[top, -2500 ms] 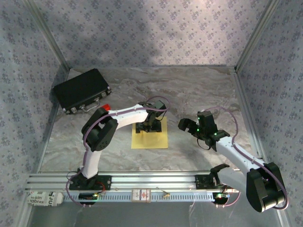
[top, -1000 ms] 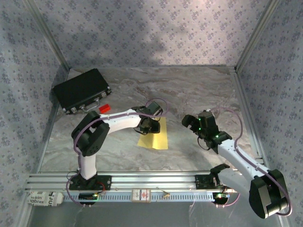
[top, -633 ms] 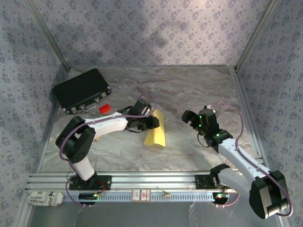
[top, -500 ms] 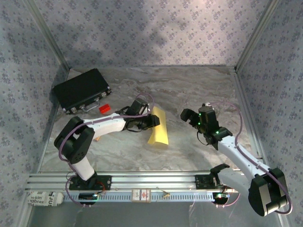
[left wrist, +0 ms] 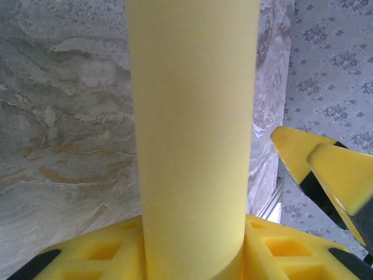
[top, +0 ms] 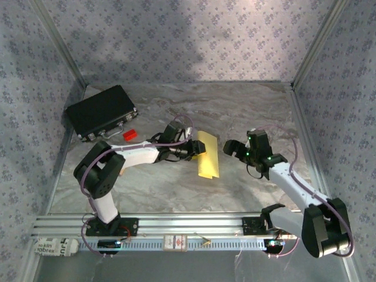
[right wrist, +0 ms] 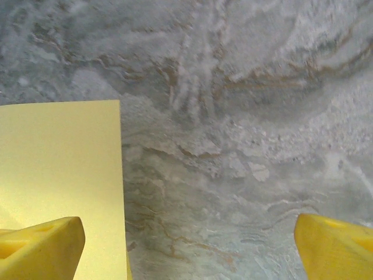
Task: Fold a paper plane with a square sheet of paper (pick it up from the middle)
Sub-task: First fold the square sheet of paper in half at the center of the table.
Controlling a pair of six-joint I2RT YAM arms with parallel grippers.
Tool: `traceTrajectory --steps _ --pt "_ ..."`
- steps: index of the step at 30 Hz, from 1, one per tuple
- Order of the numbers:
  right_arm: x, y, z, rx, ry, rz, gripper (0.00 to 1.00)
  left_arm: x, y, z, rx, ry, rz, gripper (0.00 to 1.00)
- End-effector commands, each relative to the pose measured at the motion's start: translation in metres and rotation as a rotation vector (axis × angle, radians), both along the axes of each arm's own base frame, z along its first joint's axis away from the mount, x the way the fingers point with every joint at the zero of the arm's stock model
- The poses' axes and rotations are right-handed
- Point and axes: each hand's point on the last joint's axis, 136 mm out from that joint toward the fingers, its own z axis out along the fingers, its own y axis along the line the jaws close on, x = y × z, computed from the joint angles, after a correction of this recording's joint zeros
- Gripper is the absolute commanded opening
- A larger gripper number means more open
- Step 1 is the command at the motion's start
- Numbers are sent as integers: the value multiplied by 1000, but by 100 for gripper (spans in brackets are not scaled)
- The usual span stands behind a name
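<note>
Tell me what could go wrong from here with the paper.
1. The sheet hangs bowed from the left gripper; it may slip or take a stray crease.
2. The open right gripper sits close beside the sheet's free edge; moving in, it may shove the edge instead of catching it.

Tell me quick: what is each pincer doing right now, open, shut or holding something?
Left pincer: shut on the paper.
Right pincer: open, holding nothing.
</note>
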Motion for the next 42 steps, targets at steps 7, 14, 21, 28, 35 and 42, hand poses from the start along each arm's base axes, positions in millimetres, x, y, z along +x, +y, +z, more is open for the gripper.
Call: traceTrajectory --steps 7,14,21,28,35,42 --pt "10 24 6 148 35 40 99 1 -1 -22 7 54 9 40" --pt "12 34 14 173 1 92 96 -2 3 -40 37 79 16 40" --pt "7 47 15 194 -7 160 91 -6 10 -58 96 89 12 41" --pt "3 47 6 185 18 149 91 -4 24 -66 207 52 7 51" --pt "2 50 3 185 27 158 91 -1 39 -58 311 -17 -2 59" --pt "3 54 -1 187 38 164 91 1 52 -55 390 -47 12 58"
